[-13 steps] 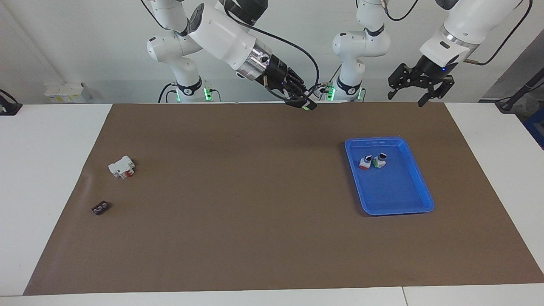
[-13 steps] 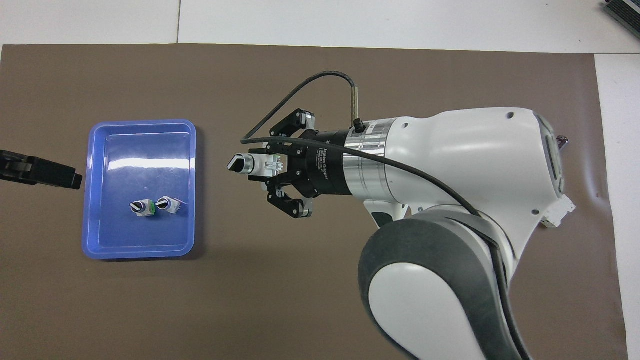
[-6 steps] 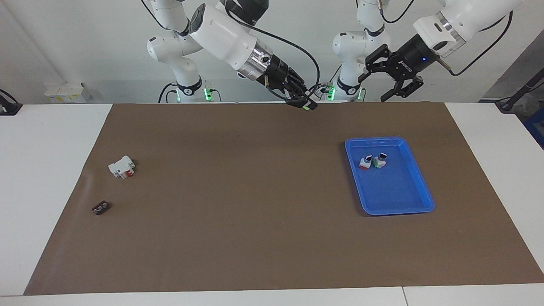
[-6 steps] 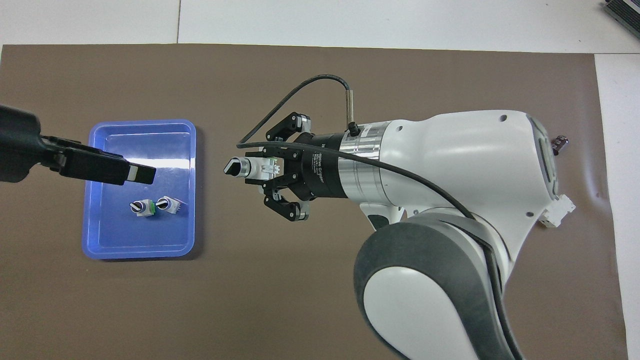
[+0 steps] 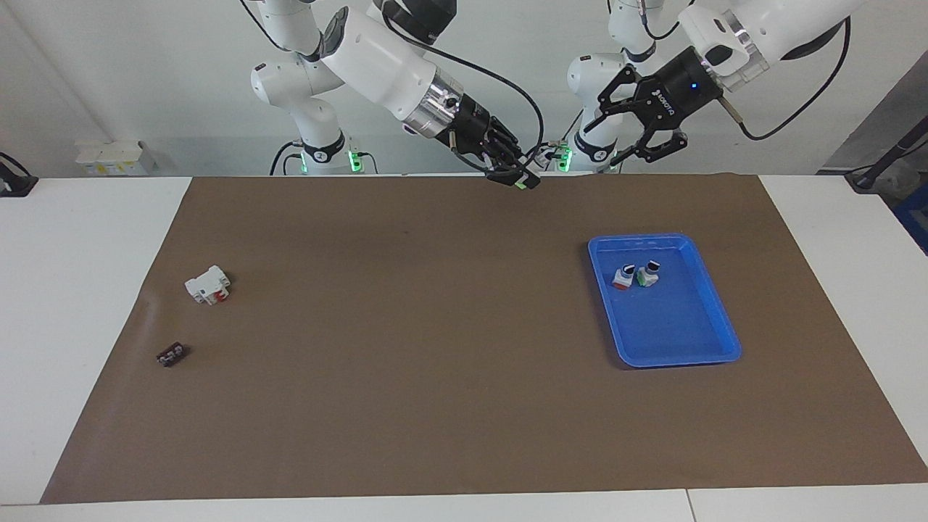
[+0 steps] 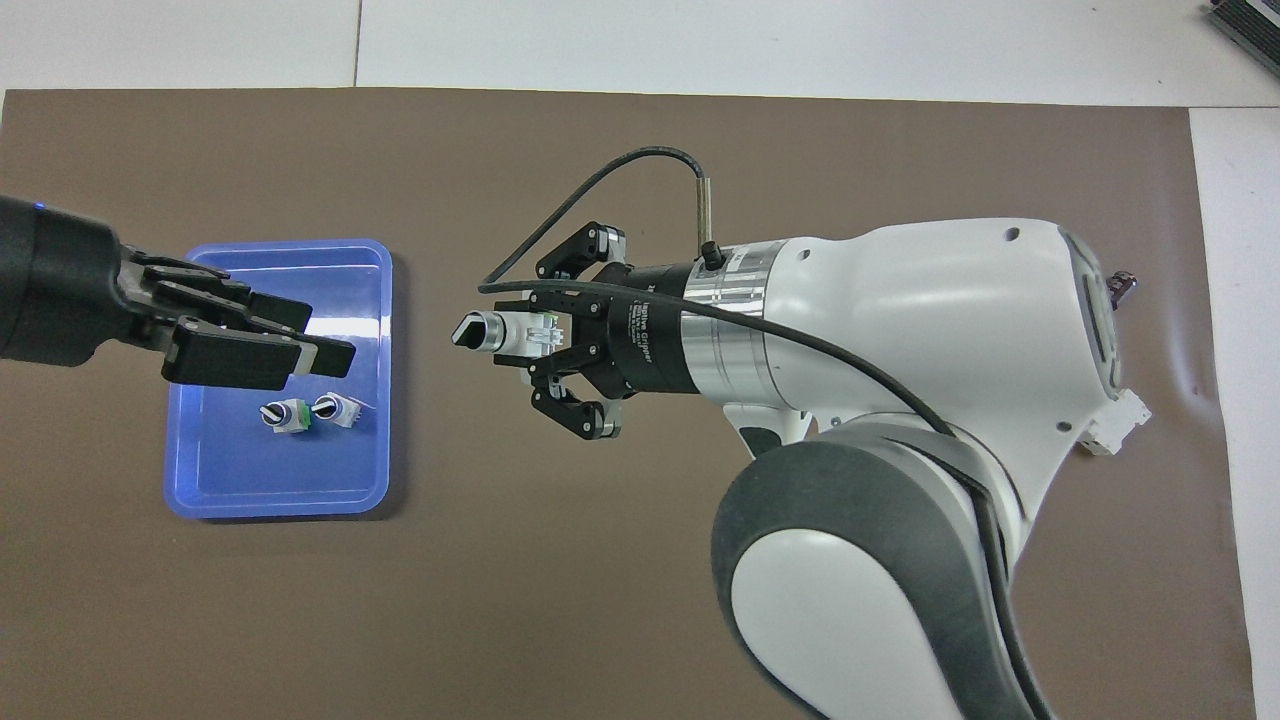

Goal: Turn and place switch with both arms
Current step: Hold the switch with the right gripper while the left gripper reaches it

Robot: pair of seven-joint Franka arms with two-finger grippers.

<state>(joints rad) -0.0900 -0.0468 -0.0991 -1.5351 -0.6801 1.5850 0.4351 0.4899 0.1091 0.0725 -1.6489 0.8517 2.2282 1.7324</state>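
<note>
Right gripper (image 5: 516, 174), raised over the brown mat (image 5: 435, 362) on the worktop, pinches the switch (image 6: 500, 331) in its jaws. Switch long axis lies level; black knob points toward the left gripper (image 5: 627, 130), which is raised with jaws spread, beside the blue tray (image 5: 707, 290).

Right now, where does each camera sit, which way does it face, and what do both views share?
Facing view: high across the table, looking at the robots; both arms show in part, bases at top, left gripper raised.
Overhead view: above the robots' end, looking steeply down; the right arm's wrist and right gripper fill it.
Shared: the switch in the right gripper, the blue tray, the brown mat.
</note>
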